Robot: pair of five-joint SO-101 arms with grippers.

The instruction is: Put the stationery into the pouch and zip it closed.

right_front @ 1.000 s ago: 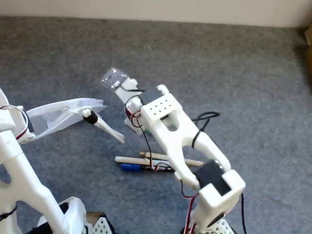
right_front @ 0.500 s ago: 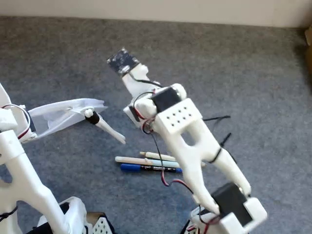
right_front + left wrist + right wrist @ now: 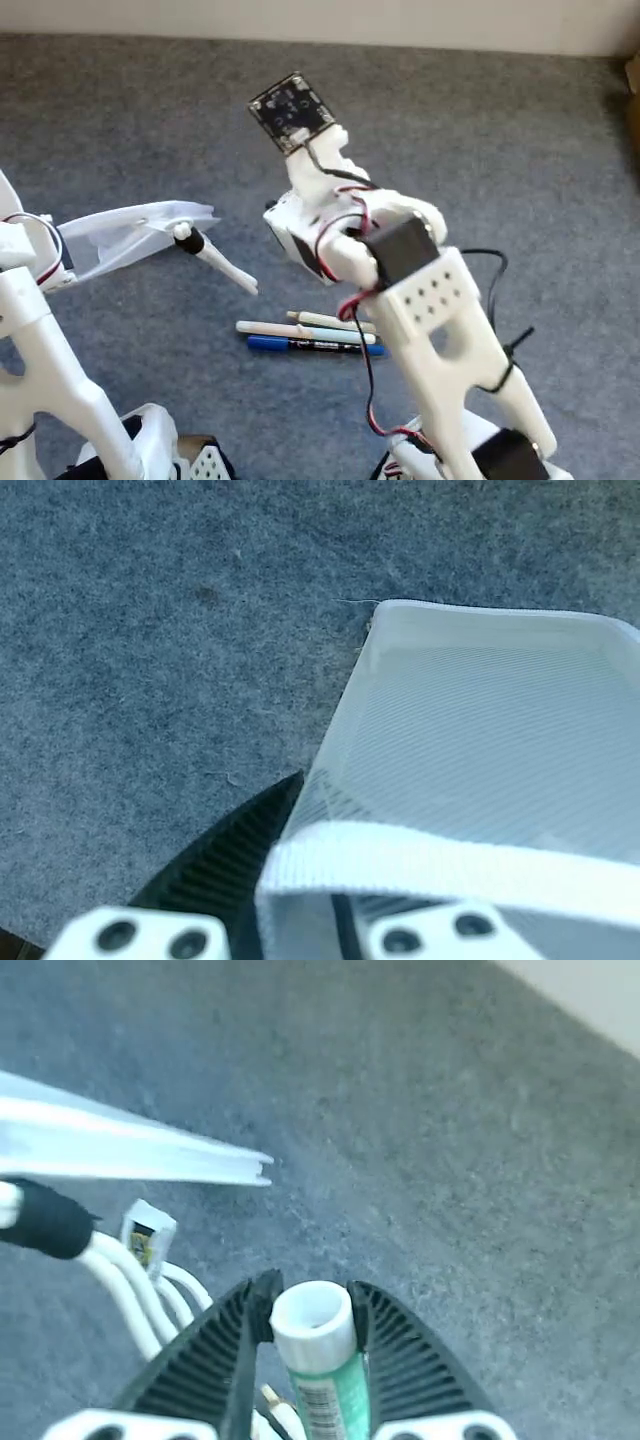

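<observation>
A white mesh pouch [image 3: 135, 230] hangs above the grey carpet at the left, with my left gripper [image 3: 300, 880] shut on its rim strap. The pouch [image 3: 480, 740] stretches out past the black jaw. My right gripper [image 3: 312, 1305] is shut on a green and white glue stick [image 3: 322, 1365], held up in the air close to the pouch's edge [image 3: 130, 1155]. The right arm's wrist [image 3: 320, 230] stands raised in the middle of the high view and hides its fingers there. A white pen [image 3: 300, 330], a cream one [image 3: 325, 320] and a blue marker [image 3: 310, 346] lie together on the carpet.
A black-banded white cord [image 3: 210, 258] hangs by the pouch's mouth, between the pouch and the right arm. Open carpet [image 3: 480, 130] spreads behind and to the right. A pale wall edge [image 3: 320, 20] runs along the back.
The right arm has lifted its wrist up and back, away from over the pens, which now lie uncovered. The left arm and the pouch have stayed put.
</observation>
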